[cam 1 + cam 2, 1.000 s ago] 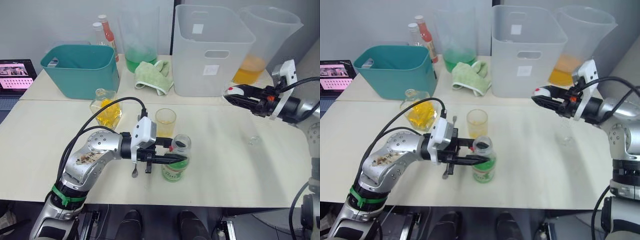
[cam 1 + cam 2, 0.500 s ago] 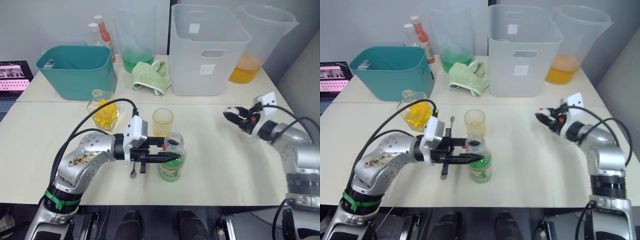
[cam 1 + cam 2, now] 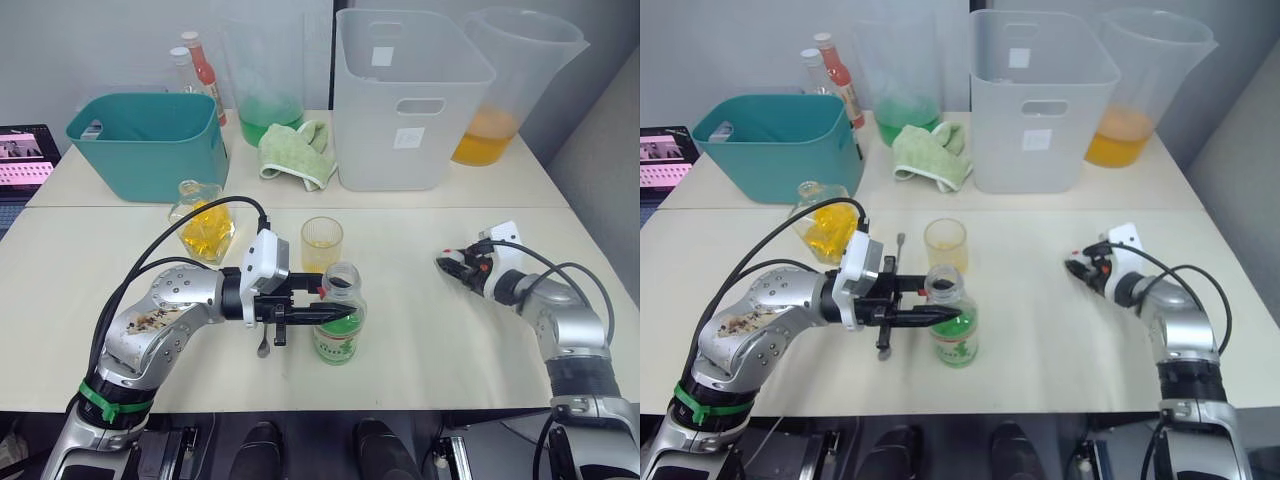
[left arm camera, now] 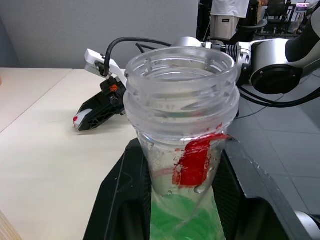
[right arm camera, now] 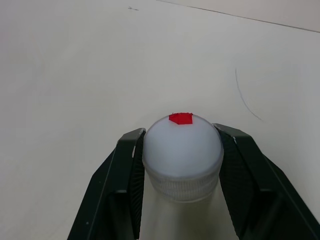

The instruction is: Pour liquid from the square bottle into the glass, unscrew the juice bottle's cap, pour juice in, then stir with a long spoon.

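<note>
Right wrist view: right hand [image 5: 182, 150] clamped on the cap [image 5: 182, 145]; left hand [image 3: 330, 308] grips the juice bottle [image 3: 338, 325].

long spoon [image 3: 265, 340] mostly hidden behind left gripper [image 3: 335, 312]

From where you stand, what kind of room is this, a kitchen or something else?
Probably a lab or test bench set up as a drinks station: plain pale tables, plastic pitchers of coloured liquid, a storage bin, and a monitor at the side.
</note>
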`<state>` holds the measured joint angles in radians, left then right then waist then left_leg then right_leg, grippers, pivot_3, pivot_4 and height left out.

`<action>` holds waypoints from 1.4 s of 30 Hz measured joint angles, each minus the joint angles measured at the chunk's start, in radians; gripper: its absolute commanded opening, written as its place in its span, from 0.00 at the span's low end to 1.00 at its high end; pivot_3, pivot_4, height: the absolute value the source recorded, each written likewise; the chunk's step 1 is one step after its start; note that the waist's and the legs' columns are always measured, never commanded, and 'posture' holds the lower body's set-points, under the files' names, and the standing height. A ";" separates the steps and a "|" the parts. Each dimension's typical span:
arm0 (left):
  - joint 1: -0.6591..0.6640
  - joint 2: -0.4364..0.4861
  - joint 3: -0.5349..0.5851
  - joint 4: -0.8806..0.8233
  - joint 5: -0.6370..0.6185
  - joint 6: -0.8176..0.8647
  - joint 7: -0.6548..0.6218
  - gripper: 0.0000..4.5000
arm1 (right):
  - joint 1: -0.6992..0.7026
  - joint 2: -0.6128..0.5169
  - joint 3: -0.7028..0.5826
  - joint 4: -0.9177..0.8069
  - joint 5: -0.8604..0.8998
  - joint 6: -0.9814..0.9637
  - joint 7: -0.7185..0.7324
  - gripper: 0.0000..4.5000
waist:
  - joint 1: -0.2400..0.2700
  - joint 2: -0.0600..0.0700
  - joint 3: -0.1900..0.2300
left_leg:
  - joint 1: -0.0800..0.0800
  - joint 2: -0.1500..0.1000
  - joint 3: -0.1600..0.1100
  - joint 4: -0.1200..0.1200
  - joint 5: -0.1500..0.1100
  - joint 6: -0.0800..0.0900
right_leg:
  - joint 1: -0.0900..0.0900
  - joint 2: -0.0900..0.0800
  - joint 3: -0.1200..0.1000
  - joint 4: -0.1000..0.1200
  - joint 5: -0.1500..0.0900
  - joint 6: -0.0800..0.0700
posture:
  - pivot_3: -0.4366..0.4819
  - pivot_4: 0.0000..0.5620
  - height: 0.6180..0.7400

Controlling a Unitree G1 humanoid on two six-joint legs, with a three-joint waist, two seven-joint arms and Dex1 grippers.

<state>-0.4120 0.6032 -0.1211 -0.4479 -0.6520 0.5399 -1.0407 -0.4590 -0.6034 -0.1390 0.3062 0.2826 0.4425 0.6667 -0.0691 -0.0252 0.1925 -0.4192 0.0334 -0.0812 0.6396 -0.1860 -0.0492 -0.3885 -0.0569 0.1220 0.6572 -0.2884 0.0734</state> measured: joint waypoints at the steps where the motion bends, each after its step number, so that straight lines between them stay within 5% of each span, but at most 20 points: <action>1: 0.000 0.000 0.000 0.000 0.000 0.000 0.000 0.28 | 0.000 0.000 -0.002 0.000 0.003 0.001 0.001 0.36 | 0.000 0.000 0.000 | 0.000 0.000 0.000 0.000 0.000 0.000 | 0.000 0.000 0.000 0.000 0.000 0.000 | 0.48 0.27 1.00; 3: 0.000 0.000 0.000 0.000 0.001 -0.001 0.000 0.28 | 0.000 0.000 -0.011 -0.002 0.013 0.004 0.007 0.58 | 0.000 0.000 0.000 | 0.000 0.000 0.000 0.000 0.000 0.000 | 0.000 0.000 0.000 0.000 0.000 0.000 | 0.48 0.27 1.00; 9: -0.004 0.000 -0.002 0.014 0.004 -0.012 -0.013 0.28 | 0.007 -0.007 -0.023 -0.038 0.017 0.029 0.024 0.99 | 0.000 0.000 0.000 | 0.000 0.000 0.000 0.000 0.000 0.000 | 0.000 0.000 0.000 0.000 0.000 0.000 | 0.48 0.27 1.00; 24: -0.009 0.028 0.037 0.035 -0.036 0.014 -0.045 0.28 | 0.022 -0.159 -0.145 -0.373 0.314 0.128 0.308 0.99 | -0.002 0.000 0.000 | 0.000 0.000 0.000 0.000 0.000 0.000 | 0.000 0.000 0.000 0.000 0.000 0.000 | 0.48 0.27 1.00; 30: -0.005 0.071 0.152 0.022 -0.126 0.088 -0.004 0.28 | 0.033 -0.233 -0.148 -0.578 0.550 0.305 0.404 0.99 | 0.005 0.000 0.000 | 0.000 0.000 0.000 0.000 0.000 0.000 | 0.000 0.000 0.000 0.000 0.000 0.000 | 0.48 0.27 1.00; 42: 0.081 0.193 0.356 -0.063 -0.260 0.189 0.106 0.28 | -0.060 -0.246 -0.057 -0.608 0.675 0.409 0.470 0.99 | 0.007 0.000 0.000 | -0.001 0.000 0.000 0.000 0.000 0.000 | -0.001 0.000 0.000 -0.001 0.000 0.000 | 0.48 0.27 1.00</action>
<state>-0.3309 0.7964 0.2353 -0.5111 -0.9116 0.7291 -0.9351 -0.5188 -0.8493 -0.1956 -0.3021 0.9576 0.8518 1.1369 -0.0624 -0.0250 0.1928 -0.4200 0.0338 -0.0812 0.6394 -0.1860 -0.0492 -0.3892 -0.0570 0.1216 0.6565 -0.2887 0.0737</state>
